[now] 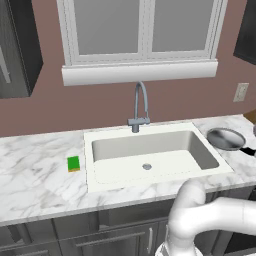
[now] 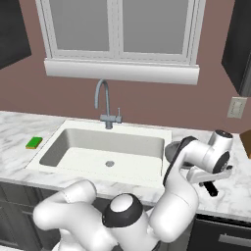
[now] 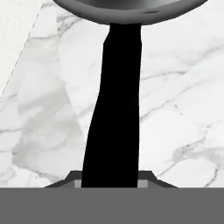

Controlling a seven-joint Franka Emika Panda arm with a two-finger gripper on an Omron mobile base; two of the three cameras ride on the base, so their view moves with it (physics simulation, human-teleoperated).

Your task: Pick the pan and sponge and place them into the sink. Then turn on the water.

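The silver-grey pan (image 1: pixel 226 138) rests on the marble counter just right of the white sink (image 1: pixel 89 150). Its thin black handle (image 3: pixel 116 105) runs straight down the hand view and passes between my fingertips. My gripper (image 3: pixel 111 181) is shut on that handle near its free end. In the right base view the gripper (image 2: pixel 211 188) hangs low over the counter right of the sink (image 2: pixel 164 162), and my arm hides most of the pan (image 2: pixel 171 148). The green sponge (image 1: pixel 73 163) lies flat on the counter left of the basin. No stream runs from the grey gooseneck faucet (image 1: pixel 140 107).
A window with a white sill (image 1: pixel 140 74) spans the wall behind the faucet. A wall outlet (image 1: pixel 241 92) sits at the right. Dark upper cabinets (image 1: pixel 20 45) flank the window. A brown object (image 1: pixel 251 117) touches the right edge beyond the pan.
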